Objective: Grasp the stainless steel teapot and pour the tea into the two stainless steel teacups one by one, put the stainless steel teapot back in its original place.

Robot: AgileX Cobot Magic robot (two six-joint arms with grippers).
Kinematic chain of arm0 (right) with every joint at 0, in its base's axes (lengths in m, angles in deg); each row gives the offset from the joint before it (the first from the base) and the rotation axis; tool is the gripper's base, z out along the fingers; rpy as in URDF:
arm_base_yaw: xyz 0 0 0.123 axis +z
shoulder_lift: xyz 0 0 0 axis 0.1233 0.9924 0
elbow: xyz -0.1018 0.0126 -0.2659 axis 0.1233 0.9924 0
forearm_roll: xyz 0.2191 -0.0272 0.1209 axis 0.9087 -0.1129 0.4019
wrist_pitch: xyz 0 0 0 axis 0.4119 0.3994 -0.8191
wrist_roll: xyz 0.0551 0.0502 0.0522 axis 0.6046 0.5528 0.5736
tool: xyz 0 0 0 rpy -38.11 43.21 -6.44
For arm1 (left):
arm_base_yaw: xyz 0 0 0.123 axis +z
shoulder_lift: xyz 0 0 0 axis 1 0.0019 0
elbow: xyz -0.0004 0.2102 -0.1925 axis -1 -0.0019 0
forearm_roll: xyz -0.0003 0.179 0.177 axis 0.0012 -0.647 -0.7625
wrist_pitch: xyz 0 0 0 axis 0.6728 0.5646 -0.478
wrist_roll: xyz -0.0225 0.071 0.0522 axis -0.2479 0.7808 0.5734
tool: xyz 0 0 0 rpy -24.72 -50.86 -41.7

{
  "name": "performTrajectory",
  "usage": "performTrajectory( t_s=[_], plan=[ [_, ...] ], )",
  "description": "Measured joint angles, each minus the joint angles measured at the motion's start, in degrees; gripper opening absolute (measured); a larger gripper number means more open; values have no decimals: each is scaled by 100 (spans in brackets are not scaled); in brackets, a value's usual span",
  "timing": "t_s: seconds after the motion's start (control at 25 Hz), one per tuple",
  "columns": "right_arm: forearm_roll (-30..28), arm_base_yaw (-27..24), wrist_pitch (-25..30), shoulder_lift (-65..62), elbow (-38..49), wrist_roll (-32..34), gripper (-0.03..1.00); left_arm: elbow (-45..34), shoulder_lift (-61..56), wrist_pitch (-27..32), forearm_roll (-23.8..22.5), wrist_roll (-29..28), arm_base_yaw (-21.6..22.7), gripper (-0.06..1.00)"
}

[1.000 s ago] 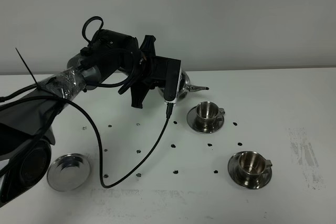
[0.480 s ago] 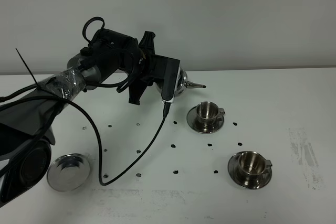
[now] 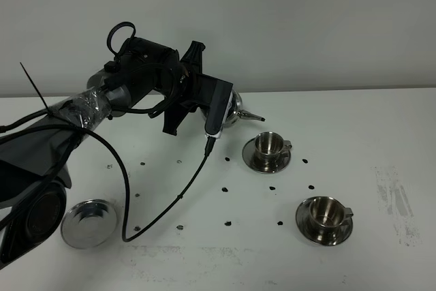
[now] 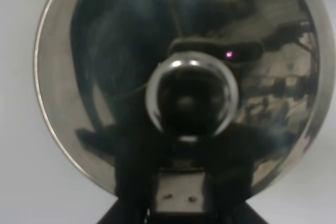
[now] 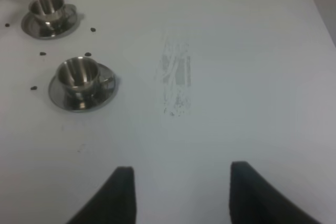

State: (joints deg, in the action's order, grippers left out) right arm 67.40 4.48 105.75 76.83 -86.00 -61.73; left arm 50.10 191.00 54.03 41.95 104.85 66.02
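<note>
Above the worktop, the left gripper held the teapot, which should tilt slowly only once its spout stood over the far cup.

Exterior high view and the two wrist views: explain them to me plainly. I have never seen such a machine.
This is a robot with two arms. The wide picture comes from a camera mounted high; the other two come from cameras on the wrists. On the white table stand a farther teacup and a nearer teacup, each on a saucer, plus one bare saucer. The left fingers hold the stainless steel teapot in the air, spout toward the farther teacup; that wrist's camera looks down onto the pot. The right fingers are apart, holding nothing.
</note>
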Motion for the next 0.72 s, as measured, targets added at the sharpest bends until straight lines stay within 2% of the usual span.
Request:
performTrajectory(
  t_s=[0.72],
  plan=[
    [0, 0, 0, 0, 0, 0, 43, 0, 197, -491, -12, 340, -58, 25]
  ],
)
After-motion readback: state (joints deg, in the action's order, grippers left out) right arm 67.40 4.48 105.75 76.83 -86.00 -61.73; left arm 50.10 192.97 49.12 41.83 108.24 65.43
